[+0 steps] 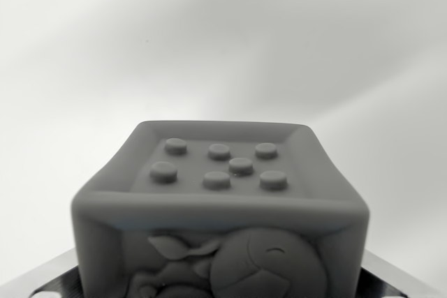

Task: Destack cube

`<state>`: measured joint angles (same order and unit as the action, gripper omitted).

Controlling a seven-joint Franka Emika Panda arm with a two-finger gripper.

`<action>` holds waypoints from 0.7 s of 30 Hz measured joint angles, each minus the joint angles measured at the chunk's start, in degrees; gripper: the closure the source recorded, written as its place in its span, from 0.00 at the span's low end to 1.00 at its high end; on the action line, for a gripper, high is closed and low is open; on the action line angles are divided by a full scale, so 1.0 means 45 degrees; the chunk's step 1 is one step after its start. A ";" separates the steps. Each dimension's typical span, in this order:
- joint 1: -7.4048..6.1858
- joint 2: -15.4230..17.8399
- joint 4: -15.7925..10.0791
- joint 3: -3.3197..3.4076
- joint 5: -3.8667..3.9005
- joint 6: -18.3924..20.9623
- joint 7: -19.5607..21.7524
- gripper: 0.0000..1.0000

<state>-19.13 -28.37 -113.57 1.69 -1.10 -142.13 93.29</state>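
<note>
A grey soft cube (220,200) fills the lower middle of the wrist view. Its recessed top face carries several round studs, and the face toward the camera has an embossed cartoon figure. My gripper (220,285) sits at the bottom edge, with one dark finger (43,280) against the cube's side on the wrist view's left and the other finger (399,277) against its side on the wrist view's right. The jaws press on both sides of the cube. Whatever lies beneath the cube is hidden, and no second cube shows.
Behind the cube there is only a blurred pale grey-white surface (223,40) with soft shadows. No other objects or edges can be made out.
</note>
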 joint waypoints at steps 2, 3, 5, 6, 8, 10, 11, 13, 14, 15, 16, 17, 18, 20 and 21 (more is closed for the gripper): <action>-0.0058 -0.0091 0.0137 0.0000 -0.0004 0.0048 0.0230 1.00; -0.0088 -0.0137 0.0210 0.0000 -0.0005 0.0073 0.0346 1.00; -0.0131 -0.0202 0.0312 0.0000 -0.0007 0.0106 0.0518 1.00; -0.0159 -0.0250 0.0385 0.0000 -0.0008 0.0130 0.0631 1.00; -0.0215 -0.0354 0.0544 0.0000 -0.0011 0.0176 0.0865 1.00; -0.0271 -0.0455 0.0684 0.0000 -0.0013 0.0223 0.1092 1.00; -0.0299 -0.0502 0.0757 0.0000 -0.0013 0.0253 0.1211 1.00; -0.0354 -0.0597 0.0919 0.0000 -0.0015 0.0317 0.1448 1.00; -0.0369 -0.0622 0.0957 0.0000 -0.0016 0.0331 0.1503 1.00; -0.0397 -0.0671 0.1028 0.0000 -0.0017 0.0354 0.1611 1.00; -0.0423 -0.0718 0.1101 0.0000 -0.0018 0.0379 0.1724 1.00; -0.0449 -0.0766 0.1178 0.0000 -0.0019 0.0409 0.1837 1.00; -0.0474 -0.0812 0.1252 0.0000 -0.0019 0.0435 0.1946 1.00; -0.0525 -0.0908 0.1403 0.0000 -0.0021 0.0493 0.2168 1.00; -0.0550 -0.0956 0.1483 0.0000 -0.0021 0.0523 0.2279 1.00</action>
<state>-21.60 -32.68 -106.90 1.69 -1.19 -139.78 103.54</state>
